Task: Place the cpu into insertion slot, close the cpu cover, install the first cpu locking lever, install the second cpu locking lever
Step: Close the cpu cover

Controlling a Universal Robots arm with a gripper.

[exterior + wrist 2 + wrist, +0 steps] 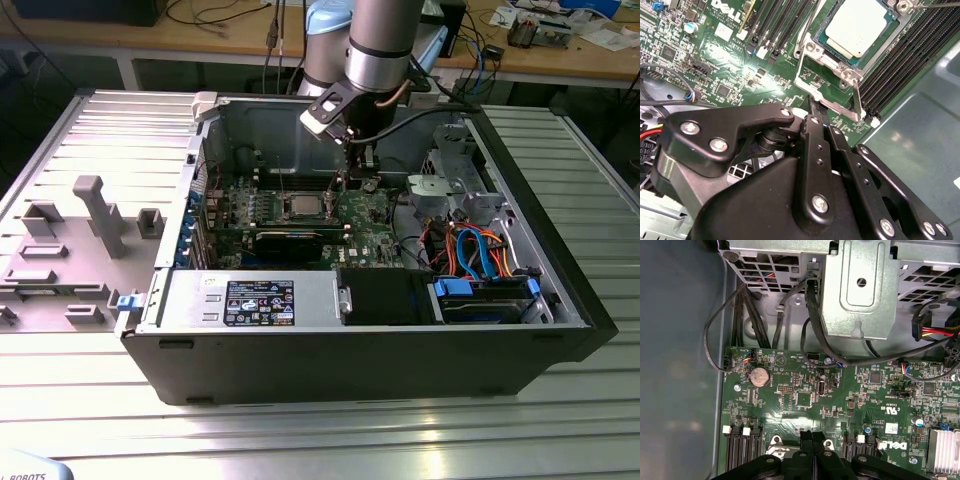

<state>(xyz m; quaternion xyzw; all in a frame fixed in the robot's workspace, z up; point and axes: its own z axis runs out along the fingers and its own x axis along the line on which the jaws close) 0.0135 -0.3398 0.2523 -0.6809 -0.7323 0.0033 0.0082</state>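
The cpu (857, 25), a silver-topped square chip, lies in the insertion slot (812, 50) on the green motherboard; in the exterior view the cpu (303, 207) is at the board's middle. The silver cpu cover (837, 70) stands open beside it, not over the chip. Thin wire levers (809, 25) run along the socket's sides. My gripper (812, 111) is shut, its black fingertips pressed together with nothing visible between them, hovering at the socket's edge. The first wrist view has the gripper (813, 436) between the memory slots, and from outside the gripper (360, 170) hangs just to the right of the cpu.
Black memory slots (775, 30) flank the socket on both sides. A metal drive cage (860, 290) and black cables (810, 315) stand beyond the board. A long black expansion card (290, 240) lies in front of the socket. The grey case wall (920, 150) is close by.
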